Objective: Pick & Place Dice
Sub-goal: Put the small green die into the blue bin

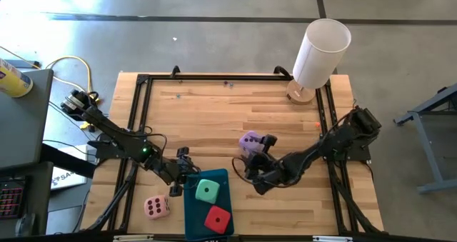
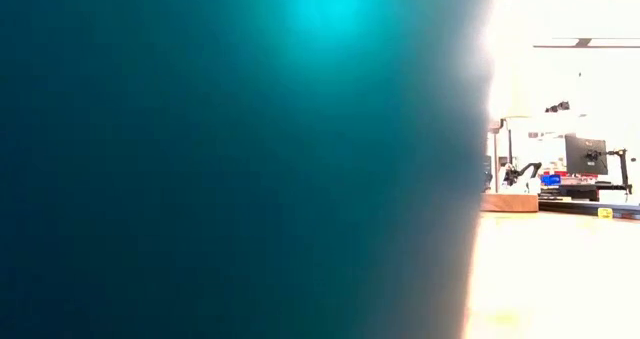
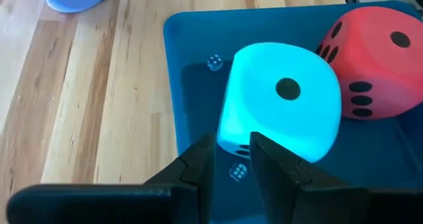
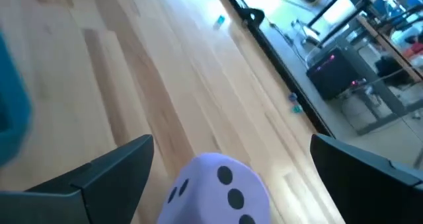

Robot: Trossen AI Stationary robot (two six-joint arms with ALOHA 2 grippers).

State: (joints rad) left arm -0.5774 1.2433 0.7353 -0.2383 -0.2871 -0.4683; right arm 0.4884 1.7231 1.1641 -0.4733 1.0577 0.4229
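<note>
A teal tray [image 1: 191,215] lies at the table's near edge and holds a mint green die [image 1: 208,191] and a red die [image 1: 218,218]. The pink die [image 1: 157,207] rests on the wood left of the tray. My left gripper [image 3: 232,159] hovers at the tray's far left corner, its fingers a narrow gap apart, just before the green die [image 3: 281,102]. The purple die [image 1: 250,140] sits on the table at mid-right. My right gripper [image 4: 231,145] is wide open, one finger on either side of the purple die [image 4: 215,187], with a gap showing on each side. My left gripper's fingertips [image 3: 198,159] stand right at the green die's lower near edge [image 3: 231,141]. Whether they touch it I cannot tell. Nothing shows pinched in the narrow gap; a tiny clear die [image 3: 238,172] lies on the tray floor below it.
A white cylinder on a round wooden base [image 1: 318,53] stands at the far right corner. Black rails [image 1: 143,85] frame the tabletop. A second tiny clear die [image 3: 215,63] lies in the tray. The tray's wall [image 2: 200,159] blocks most of the low view.
</note>
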